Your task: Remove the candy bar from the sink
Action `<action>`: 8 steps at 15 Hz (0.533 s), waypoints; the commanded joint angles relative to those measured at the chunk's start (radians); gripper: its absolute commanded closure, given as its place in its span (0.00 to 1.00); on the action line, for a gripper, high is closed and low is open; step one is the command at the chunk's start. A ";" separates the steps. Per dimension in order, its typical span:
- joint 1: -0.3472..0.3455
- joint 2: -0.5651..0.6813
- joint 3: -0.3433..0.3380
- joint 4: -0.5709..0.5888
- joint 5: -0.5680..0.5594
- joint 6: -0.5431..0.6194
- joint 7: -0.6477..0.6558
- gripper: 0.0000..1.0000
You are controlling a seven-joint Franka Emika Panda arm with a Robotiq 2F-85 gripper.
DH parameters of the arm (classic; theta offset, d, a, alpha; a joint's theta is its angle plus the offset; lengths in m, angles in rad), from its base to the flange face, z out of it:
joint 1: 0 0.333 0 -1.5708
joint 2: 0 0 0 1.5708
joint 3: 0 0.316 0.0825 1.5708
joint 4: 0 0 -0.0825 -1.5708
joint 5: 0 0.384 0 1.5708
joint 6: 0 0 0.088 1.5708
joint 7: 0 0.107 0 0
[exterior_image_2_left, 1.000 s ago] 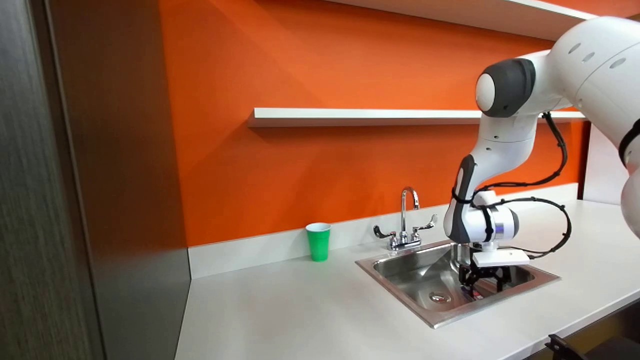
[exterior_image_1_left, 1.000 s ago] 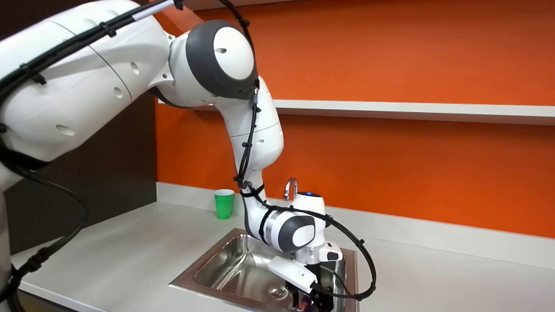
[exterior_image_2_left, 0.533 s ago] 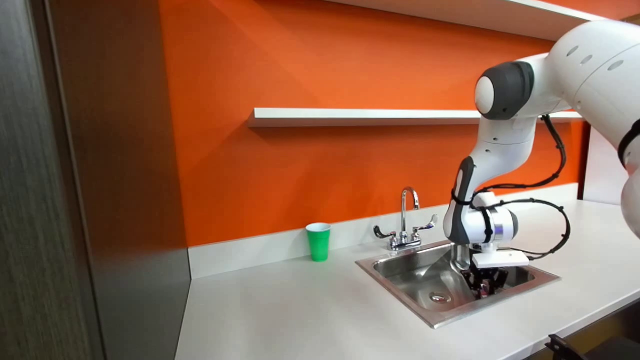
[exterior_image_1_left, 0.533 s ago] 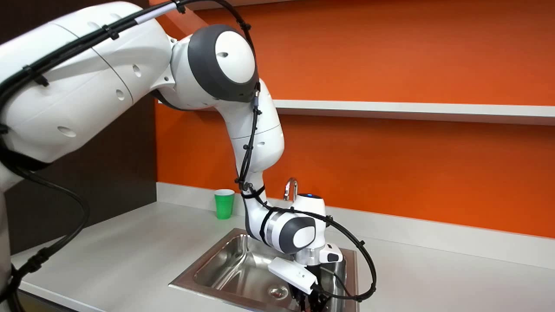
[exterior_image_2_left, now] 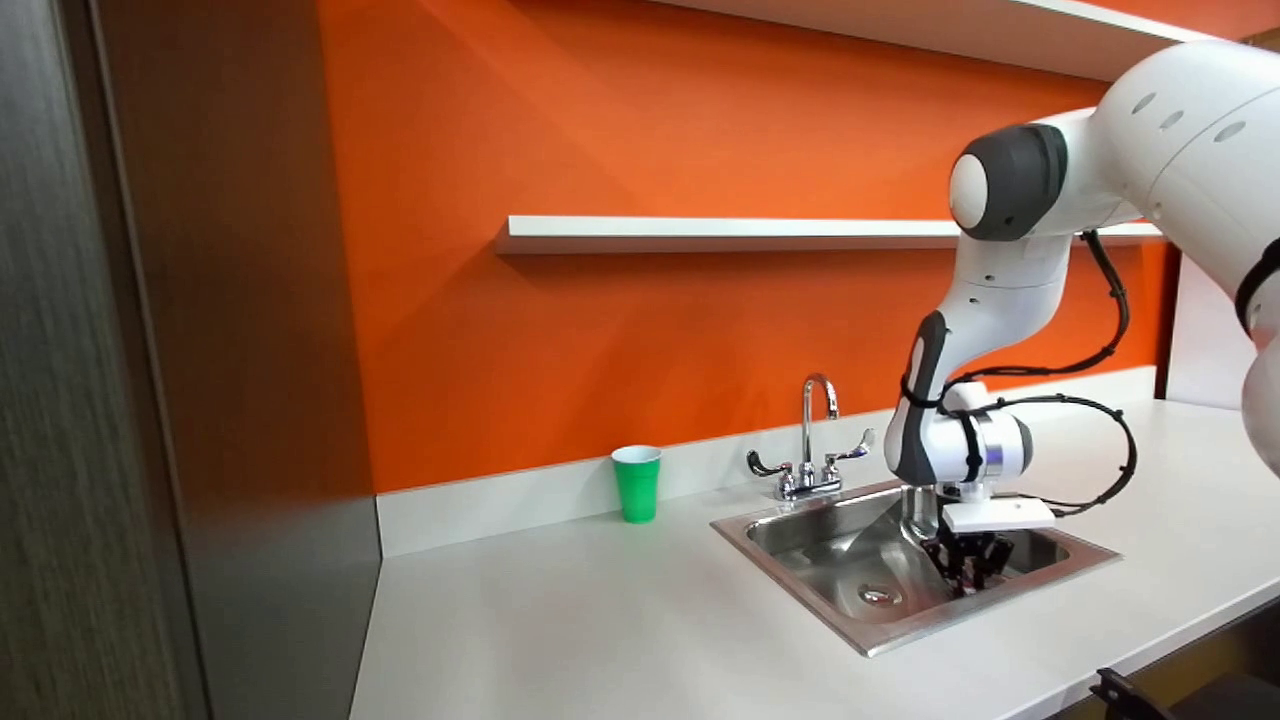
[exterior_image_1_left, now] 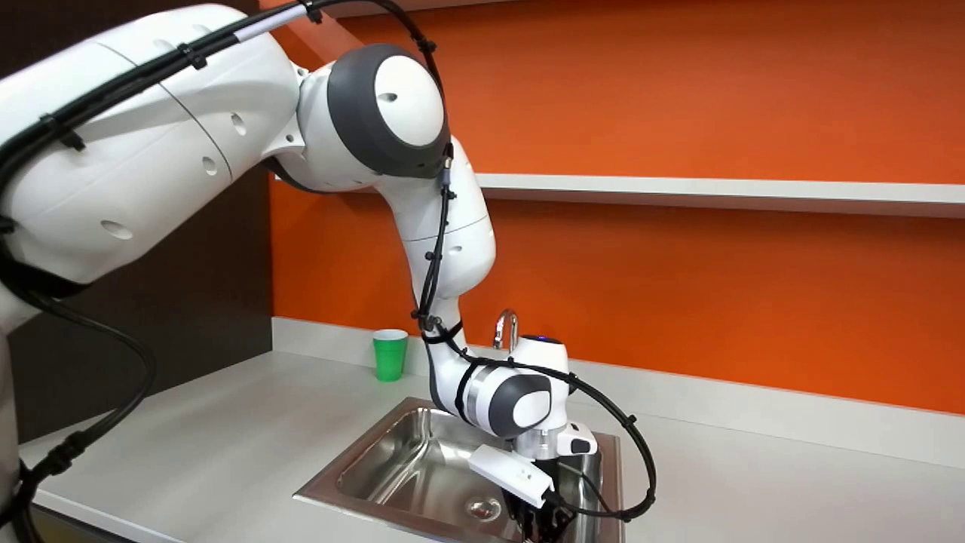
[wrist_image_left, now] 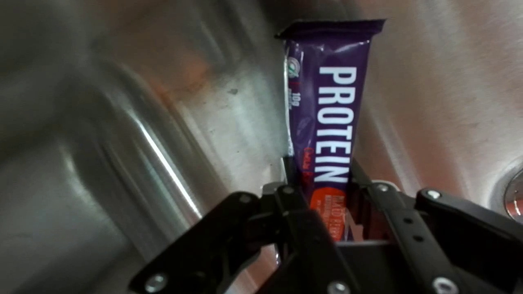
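Note:
The candy bar (wrist_image_left: 335,102), in a shiny purple wrapper with white lettering and a red patch, lies lengthwise between the fingers in the wrist view. My gripper (wrist_image_left: 322,171) is shut on it, one finger pressed to each long side nearer its lower end. The bar's upper part sticks out past the fingertips, and its bottom end is hidden by the gripper body. All of this is inside the steel sink (exterior_image_2_left: 840,570). In both exterior views the gripper (exterior_image_2_left: 965,580) reaches down into the basin's near right part, and the dark fingers mostly cover the bar.
A chrome faucet (exterior_image_2_left: 808,440) with two handles rises behind the basin. The green cup (exterior_image_2_left: 637,485) stands on the counter (exterior_image_2_left: 560,620) by the back wall. The basin's drain (exterior_image_2_left: 880,596) lies left of the gripper. A white shelf (exterior_image_2_left: 730,232) runs along the orange wall.
The fingers have come together from wide apart and now pinch the bar. The arm has sunk very slightly and otherwise holds almost still over the basin.

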 commanded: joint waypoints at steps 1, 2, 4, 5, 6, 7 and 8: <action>0.020 -0.026 -0.010 0.008 -0.034 -0.043 0.035 0.93; 0.032 -0.041 -0.016 0.001 -0.038 -0.048 0.040 0.93; 0.061 -0.077 -0.033 -0.020 -0.053 -0.054 0.052 0.93; 0.077 -0.096 -0.043 -0.029 -0.063 -0.058 0.060 0.93; 0.096 -0.116 -0.055 -0.037 -0.078 -0.066 0.071 0.93; 0.112 -0.132 -0.066 -0.042 -0.092 -0.077 0.081 0.93; 0.129 -0.153 -0.076 -0.052 -0.107 -0.086 0.091 0.93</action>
